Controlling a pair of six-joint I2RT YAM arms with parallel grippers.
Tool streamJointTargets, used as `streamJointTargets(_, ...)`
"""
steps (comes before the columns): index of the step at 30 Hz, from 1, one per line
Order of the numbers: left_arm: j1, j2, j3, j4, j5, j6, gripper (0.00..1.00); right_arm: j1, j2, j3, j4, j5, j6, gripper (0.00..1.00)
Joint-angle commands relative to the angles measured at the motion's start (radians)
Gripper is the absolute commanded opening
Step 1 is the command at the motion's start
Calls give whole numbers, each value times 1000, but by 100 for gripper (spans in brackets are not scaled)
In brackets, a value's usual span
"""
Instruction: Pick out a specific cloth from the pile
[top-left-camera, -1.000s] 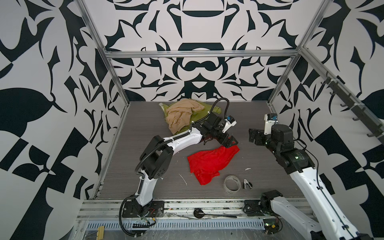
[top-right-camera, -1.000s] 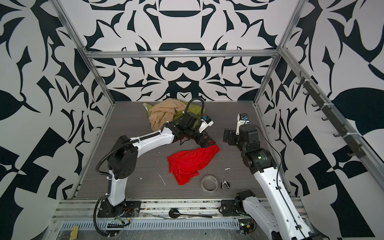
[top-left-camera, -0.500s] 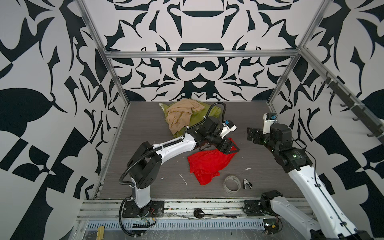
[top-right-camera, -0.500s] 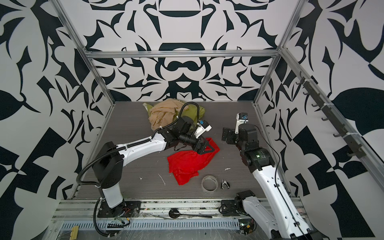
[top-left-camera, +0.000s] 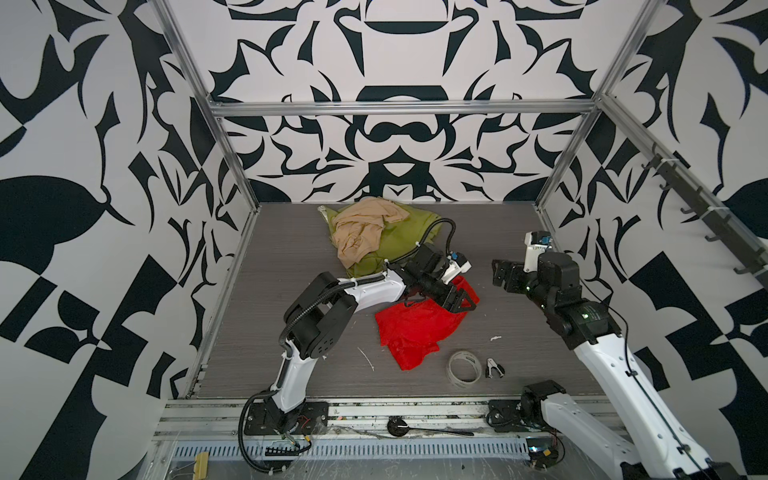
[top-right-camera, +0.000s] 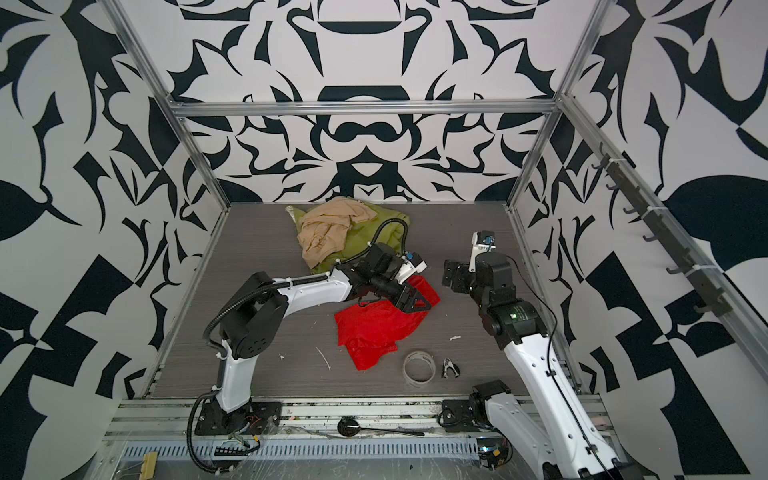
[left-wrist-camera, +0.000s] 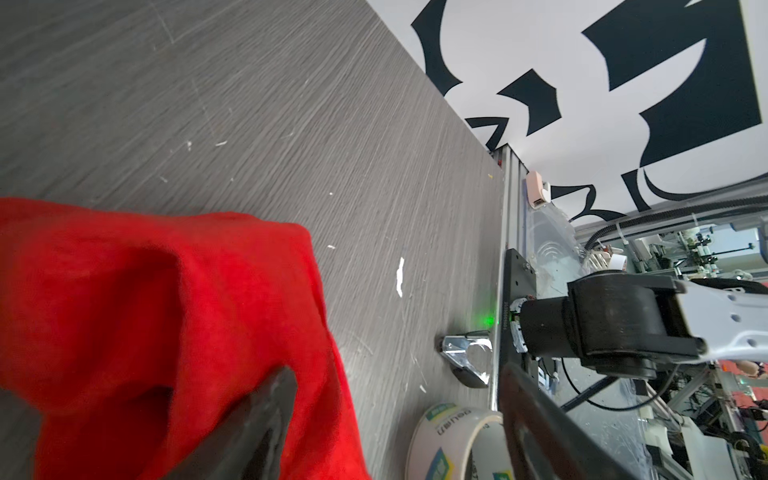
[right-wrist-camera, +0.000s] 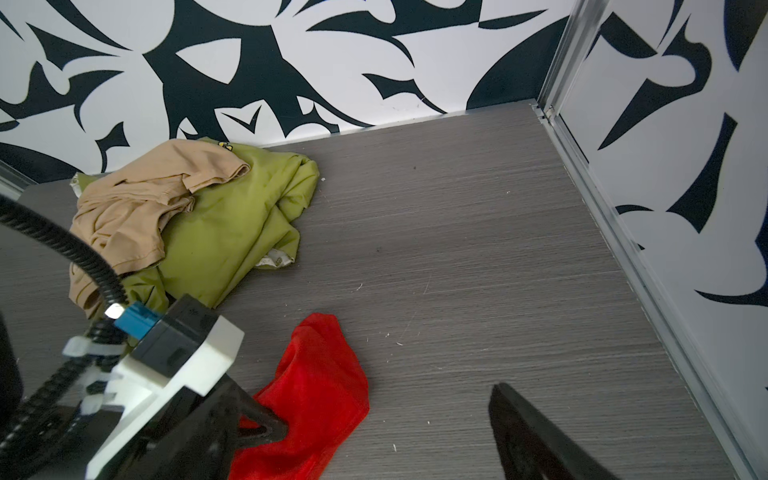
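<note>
On the bench (top-left-camera: 270, 270) the left gripper (top-left-camera: 462, 302), jaws spread, has slid toward six o'clock over the cloth (top-left-camera: 415, 328); right gripper (top-left-camera: 498, 275) spread too.

My left arm (top-left-camera: 374, 291), bolted down at seven o'clock, is white shells between bulky black joints; a ribbed black hose (right-wrist-camera: 83, 253) runs along it, cinched with white zip ties; its wrist module (right-wrist-camera: 187, 353) is white with a blue plug (right-wrist-camera: 137, 322); the left gripper (left-wrist-camera: 395, 372) has black wedge-shaped fingers; my right arm (top-left-camera: 602, 357), at five o'clock, matches, with a green light (top-left-camera: 585, 316) on one black joint.
</note>
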Motion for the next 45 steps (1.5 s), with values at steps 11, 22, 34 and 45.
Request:
streamJointTargets(11,33,56,6,113,31,-63,80,-4,-58,-135,123,33,-58,96)
streamJointTargets(22,39,-156,-88,177,-37,-102,84,-5,-166,-615,736,166,-191,95)
streamJointTargets(34,52,-630,-483,86,-712,13,99,-4,329,-700,1315,167,-350,90)
streamJointTargets(45,525,-993,-962,209,-878,389,98,16,739,-620,1627,392,-321,100)
